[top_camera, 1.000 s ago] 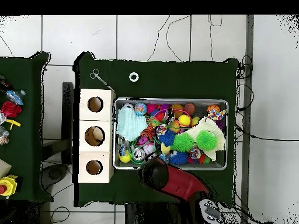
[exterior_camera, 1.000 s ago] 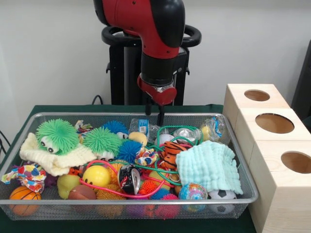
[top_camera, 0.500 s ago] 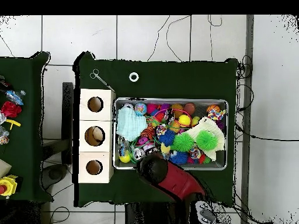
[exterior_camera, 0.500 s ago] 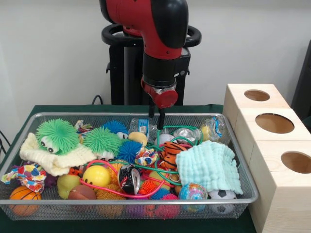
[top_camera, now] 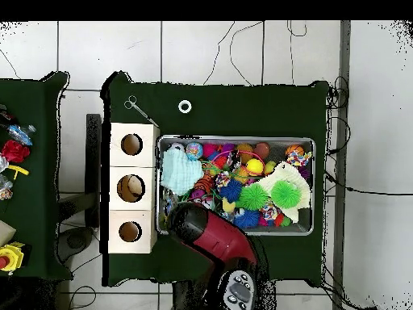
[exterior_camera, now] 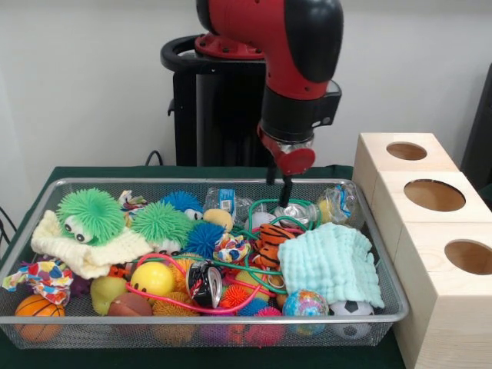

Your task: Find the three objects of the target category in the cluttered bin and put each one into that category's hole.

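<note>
A wire mesh bin (exterior_camera: 231, 319) holds a heap of toys: green spiky balls (exterior_camera: 91, 215), a mint cloth (exterior_camera: 330, 261), a cream knitted cloth (exterior_camera: 84, 250), a striped tiger toy (exterior_camera: 270, 242), small sport balls and a crushed can (exterior_camera: 204, 283). My gripper (exterior_camera: 278, 187) hangs open over the bin's back right part, just above a crumpled clear bottle (exterior_camera: 296, 211) and a green cord (exterior_camera: 261, 206), holding nothing. Three wooden boxes (exterior_camera: 453, 323) with round holes stand to the right of the bin. In the overhead view my arm (top_camera: 198, 230) hides the gripper.
On the green cloth beyond the bin in the overhead view lie a metal tool (top_camera: 139, 109) and a small ring (top_camera: 185, 106). Another table with loose objects (top_camera: 12, 153) stands at the left edge. The bin's rim (top_camera: 238, 138) runs close beside the boxes (top_camera: 131, 187).
In the front view my arm has swung right along the bin's back edge, from above the blue-labelled bottle to above the clear bottle and green cord. The toys have not moved.
</note>
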